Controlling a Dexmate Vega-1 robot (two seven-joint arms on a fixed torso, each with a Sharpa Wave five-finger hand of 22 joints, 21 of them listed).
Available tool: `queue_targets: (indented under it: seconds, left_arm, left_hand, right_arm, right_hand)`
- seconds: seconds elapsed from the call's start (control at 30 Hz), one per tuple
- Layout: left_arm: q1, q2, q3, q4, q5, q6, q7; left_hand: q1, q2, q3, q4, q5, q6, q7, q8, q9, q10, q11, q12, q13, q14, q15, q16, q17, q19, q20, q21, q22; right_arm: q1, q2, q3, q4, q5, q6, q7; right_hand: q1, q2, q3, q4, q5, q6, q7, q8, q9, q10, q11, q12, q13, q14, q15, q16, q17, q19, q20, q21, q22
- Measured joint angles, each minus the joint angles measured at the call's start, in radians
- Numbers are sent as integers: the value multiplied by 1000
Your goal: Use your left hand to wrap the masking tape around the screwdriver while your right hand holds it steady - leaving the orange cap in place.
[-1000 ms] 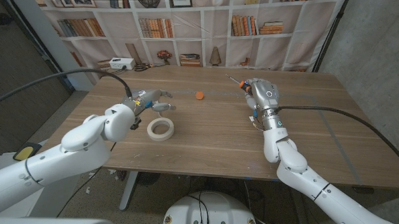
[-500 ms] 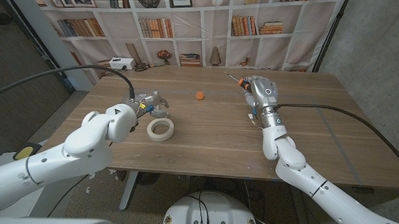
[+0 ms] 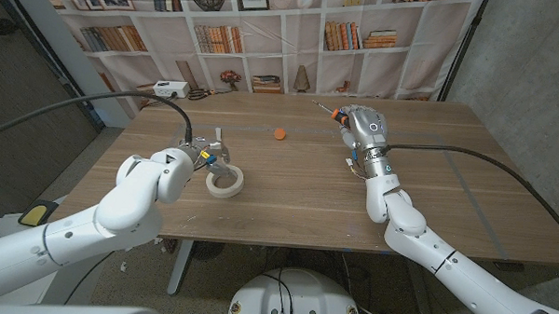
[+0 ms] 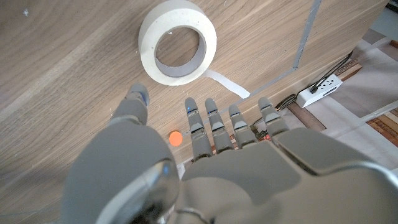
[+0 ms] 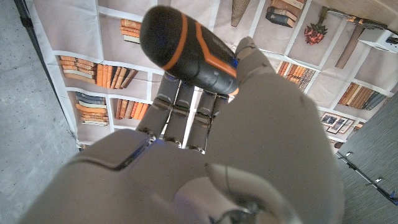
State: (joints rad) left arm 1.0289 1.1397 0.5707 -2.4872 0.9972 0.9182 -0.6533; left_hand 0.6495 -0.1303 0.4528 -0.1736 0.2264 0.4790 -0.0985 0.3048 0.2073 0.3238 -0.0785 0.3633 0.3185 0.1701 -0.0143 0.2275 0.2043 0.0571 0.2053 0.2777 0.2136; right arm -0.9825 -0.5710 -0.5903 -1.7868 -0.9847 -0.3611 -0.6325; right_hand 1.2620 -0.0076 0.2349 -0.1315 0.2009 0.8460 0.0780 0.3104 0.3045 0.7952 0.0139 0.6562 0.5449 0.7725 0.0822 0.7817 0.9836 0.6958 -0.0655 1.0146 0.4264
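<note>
The roll of white masking tape point(image 3: 225, 180) lies flat on the wooden table point(image 3: 297, 200), left of the middle. In the left wrist view a short tail of tape sticks out of the roll point(image 4: 178, 42). My left hand point(image 3: 209, 155) hovers at the roll's far left side, holding nothing, and its spread fingers point(image 4: 213, 124) point toward the roll. The small orange cap point(image 3: 279, 134) sits alone on the table further back, and appears again point(image 4: 176, 138) between the fingers. My right hand point(image 3: 363, 128) grips the screwdriver point(image 3: 331, 111) above the table's right rear, shaft pointing back-left. Its handle point(image 5: 186, 50) is black and orange.
A white power strip point(image 3: 170, 89) lies at the table's back left edge and shows in the left wrist view point(image 4: 320, 90). A backdrop printed with bookshelves hangs behind the table. Bare wood stretches between the two hands.
My left hand has swung from beside the roll, fingers pointing right, to directly over its far left side. The right hand still holds the screwdriver in the same place.
</note>
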Motion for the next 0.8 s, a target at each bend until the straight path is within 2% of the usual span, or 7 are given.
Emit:
queue_targets:
  seconds: [0.13, 0.37, 0.5, 0.8]
  left_arm:
    - [10, -30, 11, 15, 77, -9, -55]
    - [29, -89, 17, 50, 224, -45, -157]
    - [43, -124, 9, 71, 291, -74, -205]
    - [77, -201, -29, 114, 381, -147, -266]
  left_hand:
    - [10, -10, -7, 7, 12, -36, -12, -17, 0, -11, 0, -5, 8, 0, 0, 0, 0, 0, 0, 0, -5]
    - [17, -9, -20, 20, 24, -36, -12, -17, 0, -11, 0, -5, 14, 0, 0, 0, 3, 5, -5, 0, -5]
    - [17, -9, -27, 27, 24, -49, -14, -31, 0, -11, 0, -5, 14, 8, -7, 6, 3, 11, -11, 0, -5]
    - [44, 19, -35, 32, 33, -56, -21, -39, 0, -9, -6, -13, 18, 23, -23, 14, 3, 17, -17, 0, -4]
  right_arm:
    - [-1, 0, 0, 0, 0, 1, -3]
    - [-9, 0, 0, -6, 0, 1, -5]
    - [-13, 0, 1, -10, 1, -1, -5]
    - [-20, -3, 3, -21, 0, -6, -2]
  right_hand:
    - [0, 0, -1, 1, 0, 3, -3, -2, 0, 0, 0, -3, 0, 0, 0, -1, 3, 0, 0, 4, -1]
    - [0, 0, -1, 1, -1, 3, -3, -5, 0, 0, 0, -3, 0, 0, 0, -6, 10, 0, 0, 12, -5]
    - [0, 0, -3, 3, -1, 3, -3, -6, 0, 0, 0, -4, 5, 0, 0, -9, 13, -7, 4, 14, -9]
    - [0, 0, -3, 3, -4, 3, -3, -11, -1, 2, -2, -4, 5, 0, 0, -12, 19, -7, 4, 22, -13]
